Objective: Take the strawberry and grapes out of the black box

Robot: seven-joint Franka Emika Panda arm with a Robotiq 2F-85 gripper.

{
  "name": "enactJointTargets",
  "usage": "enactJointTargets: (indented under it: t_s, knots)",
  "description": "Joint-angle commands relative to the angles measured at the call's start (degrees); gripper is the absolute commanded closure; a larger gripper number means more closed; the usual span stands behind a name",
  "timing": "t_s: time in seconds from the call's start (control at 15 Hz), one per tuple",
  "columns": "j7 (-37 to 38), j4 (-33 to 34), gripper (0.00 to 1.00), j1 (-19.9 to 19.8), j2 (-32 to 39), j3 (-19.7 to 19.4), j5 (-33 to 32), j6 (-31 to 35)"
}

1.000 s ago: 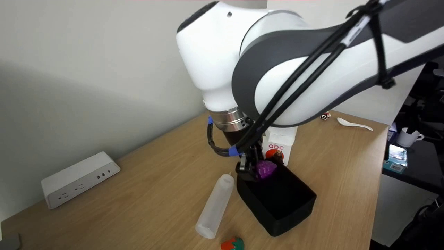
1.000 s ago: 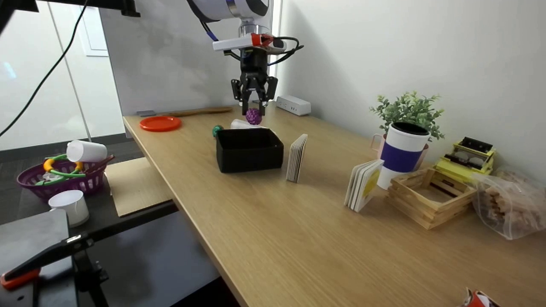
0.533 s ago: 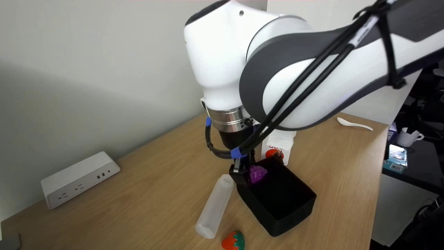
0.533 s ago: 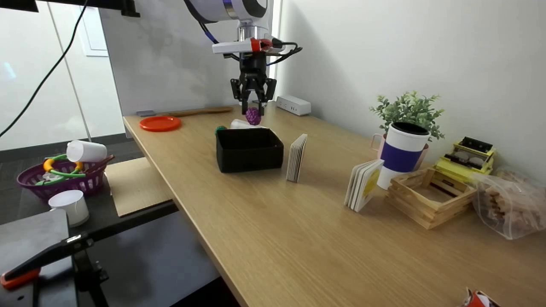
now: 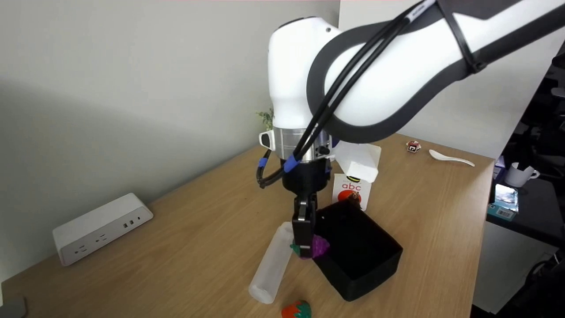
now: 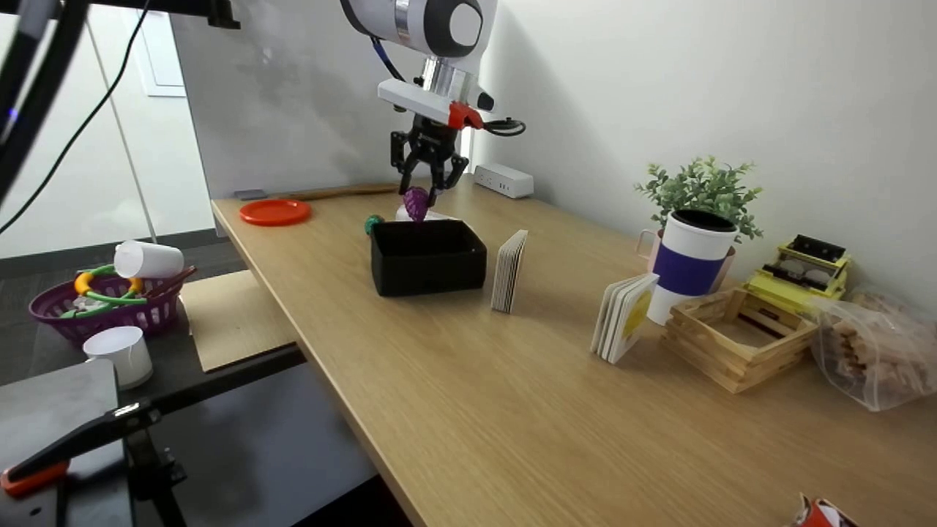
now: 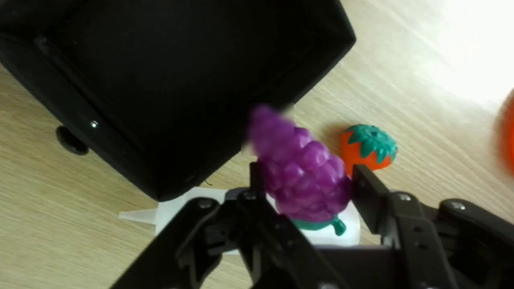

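the gripper (image 7: 307, 176), part closed, pinches the grapes (image 7: 303, 176); best carry them past the box (image 7: 172, 80) (wrist view, upper left) and bottle (image 7: 180, 204) before releasing.

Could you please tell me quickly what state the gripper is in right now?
Gripper: closed on the grapes, holding them.
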Motion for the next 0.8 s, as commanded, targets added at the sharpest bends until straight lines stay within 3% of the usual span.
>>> enactJointTargets:
  t_s: [0.0,0.73]
  knots:
    - [-7.7,-1.7,0.69,-3.7,-1.0,3.1,5.2,-2.4]
    - [-17.8,1.6,0.69,-7.3,4.5,5.3,15.0,-4.4]
